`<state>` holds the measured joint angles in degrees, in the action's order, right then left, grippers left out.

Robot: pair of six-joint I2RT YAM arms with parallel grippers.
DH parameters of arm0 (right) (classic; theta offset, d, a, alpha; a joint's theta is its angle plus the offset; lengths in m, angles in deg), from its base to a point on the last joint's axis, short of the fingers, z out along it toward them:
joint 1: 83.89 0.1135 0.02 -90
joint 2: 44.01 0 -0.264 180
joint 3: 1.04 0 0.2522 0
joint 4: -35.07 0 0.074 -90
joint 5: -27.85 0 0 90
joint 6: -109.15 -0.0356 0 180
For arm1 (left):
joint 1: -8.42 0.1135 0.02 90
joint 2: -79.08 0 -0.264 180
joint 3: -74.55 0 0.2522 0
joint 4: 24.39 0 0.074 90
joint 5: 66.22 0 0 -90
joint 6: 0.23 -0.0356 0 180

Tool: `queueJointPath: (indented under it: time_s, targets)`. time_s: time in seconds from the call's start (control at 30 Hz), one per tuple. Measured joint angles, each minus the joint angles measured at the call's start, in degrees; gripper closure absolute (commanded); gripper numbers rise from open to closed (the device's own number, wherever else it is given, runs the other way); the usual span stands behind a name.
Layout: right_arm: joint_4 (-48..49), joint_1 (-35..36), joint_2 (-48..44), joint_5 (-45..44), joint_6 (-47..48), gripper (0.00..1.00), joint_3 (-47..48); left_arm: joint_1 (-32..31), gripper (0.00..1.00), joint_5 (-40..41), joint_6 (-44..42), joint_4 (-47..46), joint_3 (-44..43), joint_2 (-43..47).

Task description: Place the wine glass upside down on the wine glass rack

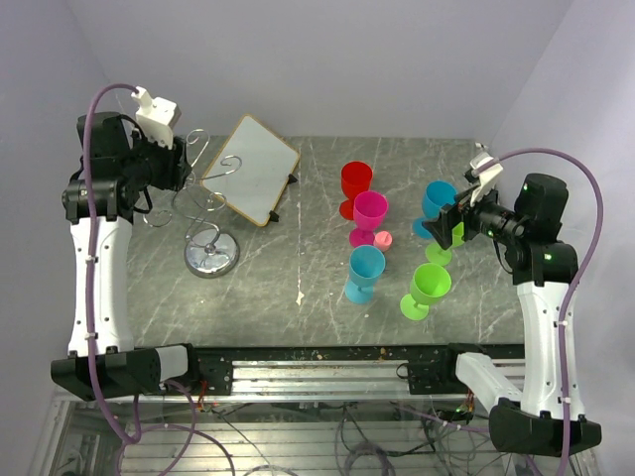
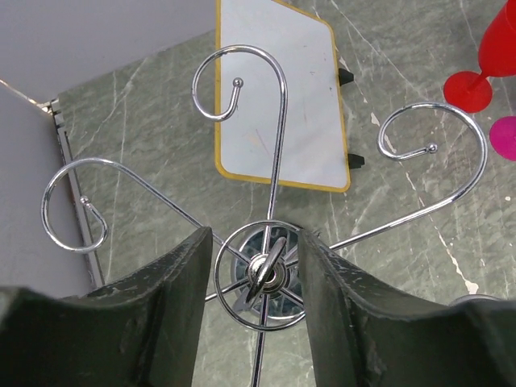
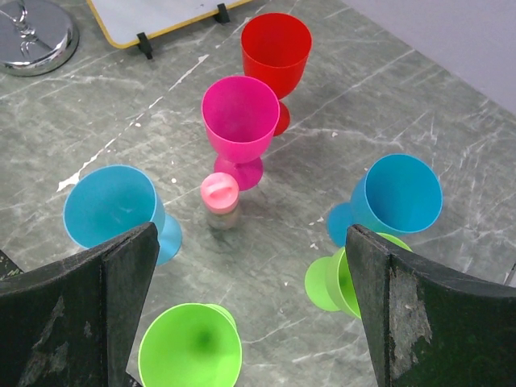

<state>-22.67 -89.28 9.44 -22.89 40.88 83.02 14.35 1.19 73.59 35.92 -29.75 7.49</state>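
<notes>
A grey marbled desk (image 1: pixel 298 288) is seen carrying everything. Towards its back a white board (image 1: pixel 250 169) with a wooden frame is propped. Just left of the board, the wire rack (image 1: pixel 211 254) is stood on its shiny round base. The left fingers (image 2: pixel 161 322) are held over the rack's top, one on each side of the small loop at the post's tip. They are set at a middling width, and no touch on the wire can be made out. The right fingers (image 3: pixel 89 298) are spread wide above the glasses, with nothing held. Six glasses are gathered on the right half of the desk, well apart from the rack, each set on its foot: a red glass (image 1: pixel 355 183), a pink glass (image 1: pixel 369 213), a near blue glass (image 1: pixel 365 268), a far blue glass (image 1: pixel 437 198), a near green glass (image 1: pixel 430 286) and a far green glass (image 3: pixel 330 282). A small pink-capped bottle (image 3: pixel 219 197) is stood just beside the pink glass.
</notes>
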Motion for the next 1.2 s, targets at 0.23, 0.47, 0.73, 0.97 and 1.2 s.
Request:
queueJointPath:
  time_s: [0.23,0.47,0.73,0.97,1.2]
  targets:
    - [0.0,0.0,0.0,0.0,0.0,0.00,-0.2,0.0,0.69,-0.7,-0.7,0.3,0.0,-0.2]
    - [0.0,0.0,0.0,0.0,-0.1,0.00,-0.2,-0.2,0.93,-3.9,-0.4,0.8,0.0,-0.1]
    - [0.0,0.0,0.0,-0.1,0.0,0.00,-0.2,-2.2,0.93,-3.4,5.1,0.3,0.0,0.3]
    - [0.0,0.0,0.0,-0.2,0.0,0.00,-0.2,-3.9,0.93,-2.2,9.9,-0.6,1.8,2.0]
    - [0.0,0.0,0.4,-0.2,-0.1,0.00,0.2,-5.1,0.93,-1.9,13.6,-1.4,1.9,2.0]
